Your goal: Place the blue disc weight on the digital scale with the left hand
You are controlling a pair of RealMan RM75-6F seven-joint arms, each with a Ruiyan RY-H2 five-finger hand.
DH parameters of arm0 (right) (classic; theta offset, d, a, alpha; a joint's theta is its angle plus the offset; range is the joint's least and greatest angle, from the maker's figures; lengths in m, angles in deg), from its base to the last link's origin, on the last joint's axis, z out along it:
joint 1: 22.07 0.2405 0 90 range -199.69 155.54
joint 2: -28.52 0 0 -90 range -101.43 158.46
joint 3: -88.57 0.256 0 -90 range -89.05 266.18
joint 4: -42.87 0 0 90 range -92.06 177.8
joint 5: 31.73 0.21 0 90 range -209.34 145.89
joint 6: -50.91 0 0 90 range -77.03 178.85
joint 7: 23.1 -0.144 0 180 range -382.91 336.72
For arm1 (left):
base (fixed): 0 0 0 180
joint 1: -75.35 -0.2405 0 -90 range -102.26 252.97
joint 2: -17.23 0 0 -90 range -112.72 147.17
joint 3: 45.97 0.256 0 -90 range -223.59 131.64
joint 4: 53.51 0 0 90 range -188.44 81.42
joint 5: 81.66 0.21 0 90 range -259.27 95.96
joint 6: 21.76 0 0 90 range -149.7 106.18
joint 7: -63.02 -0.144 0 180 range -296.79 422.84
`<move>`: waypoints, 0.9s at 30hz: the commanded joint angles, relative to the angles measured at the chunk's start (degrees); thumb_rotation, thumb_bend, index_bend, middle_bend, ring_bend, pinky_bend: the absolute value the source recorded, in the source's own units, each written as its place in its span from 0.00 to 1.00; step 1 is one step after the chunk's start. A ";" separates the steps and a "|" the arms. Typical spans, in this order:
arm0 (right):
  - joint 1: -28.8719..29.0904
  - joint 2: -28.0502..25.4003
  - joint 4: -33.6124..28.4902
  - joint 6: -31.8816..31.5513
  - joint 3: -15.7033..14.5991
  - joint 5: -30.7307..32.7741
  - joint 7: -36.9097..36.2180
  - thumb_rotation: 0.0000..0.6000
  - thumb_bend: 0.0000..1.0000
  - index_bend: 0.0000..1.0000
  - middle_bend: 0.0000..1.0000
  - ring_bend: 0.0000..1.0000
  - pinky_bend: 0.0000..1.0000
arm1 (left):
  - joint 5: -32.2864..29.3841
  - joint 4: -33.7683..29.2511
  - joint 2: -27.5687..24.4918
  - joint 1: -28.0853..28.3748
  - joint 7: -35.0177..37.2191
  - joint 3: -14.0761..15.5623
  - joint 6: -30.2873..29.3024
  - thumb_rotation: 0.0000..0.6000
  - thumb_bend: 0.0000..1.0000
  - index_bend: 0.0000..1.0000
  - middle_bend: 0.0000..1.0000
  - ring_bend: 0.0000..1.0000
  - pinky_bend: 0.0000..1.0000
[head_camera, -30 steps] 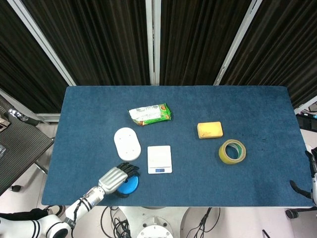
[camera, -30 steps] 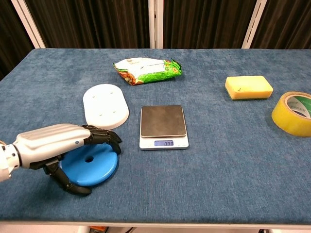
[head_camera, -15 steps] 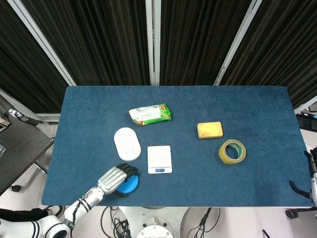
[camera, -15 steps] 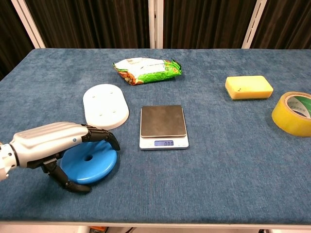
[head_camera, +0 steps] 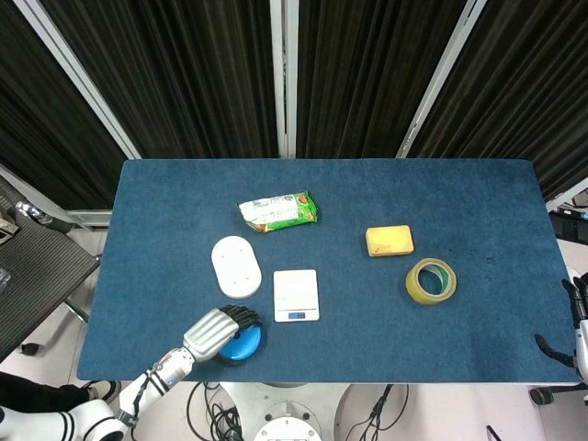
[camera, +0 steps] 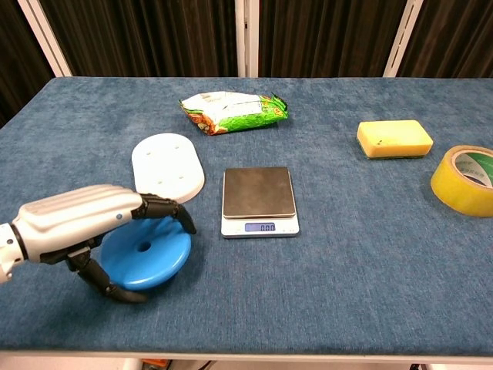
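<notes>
The blue disc weight (camera: 152,253) with a centre hole is near the table's front left edge, left of the digital scale (camera: 259,196). My left hand (camera: 85,223) grips it, fingers over its top and thumb under its near rim. The disc looks slightly raised and tilted off the cloth. In the head view the disc (head_camera: 248,341) pokes out beside the left hand (head_camera: 213,333), just below and left of the scale (head_camera: 296,295). The scale's plate is bare. Only a sliver of my right hand (head_camera: 579,338) shows at the right edge.
A white oval plate (camera: 167,167) lies just behind the disc, left of the scale. A green snack bag (camera: 231,109) sits further back. A yellow sponge (camera: 394,139) and a yellow tape roll (camera: 464,179) are at the right.
The left hand has closed more around the disc and lifted it slightly, shifting it a little toward the scale. Nothing else has moved.
</notes>
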 commanded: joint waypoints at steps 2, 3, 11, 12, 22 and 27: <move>-0.01 -0.19 -0.33 -0.19 0.11 0.03 0.21 1.00 0.13 0.00 0.00 0.00 0.00 | 0.88 -0.21 0.17 1.01 0.28 -1.27 -0.55 1.00 0.23 0.32 0.30 0.29 0.69; -0.01 -0.23 -0.40 -0.18 0.11 0.04 0.23 1.00 0.13 0.00 0.00 0.00 0.00 | 0.96 -0.38 0.14 1.44 0.30 -1.74 -0.43 1.00 0.23 0.32 0.30 0.29 0.69; -0.31 -0.40 -0.62 -0.86 0.28 0.12 -0.21 1.00 0.13 0.00 0.00 0.00 0.00 | -1.14 -0.58 1.54 7.30 0.03 -8.38 3.54 1.00 0.23 0.34 0.33 0.29 0.68; -0.37 -0.38 -0.58 -1.01 0.35 0.17 -0.31 1.00 0.13 0.00 0.00 0.00 0.00 | -1.87 -0.40 1.99 8.06 -0.28 -9.04 4.62 1.00 0.23 0.35 0.33 0.29 0.68; -0.79 -0.04 0.70 -1.86 0.91 0.53 -2.38 1.00 0.13 0.00 0.00 0.00 0.00 | -9.05 4.83 8.02 16.34 -2.72 -15.05 14.73 1.00 0.23 0.35 0.33 0.29 0.67; -0.86 0.11 1.58 -1.78 1.05 0.63 -3.59 1.00 0.14 0.00 0.00 0.00 0.00 | -9.98 9.23 11.20 18.90 -2.82 -15.84 16.00 1.00 0.23 0.35 0.33 0.29 0.67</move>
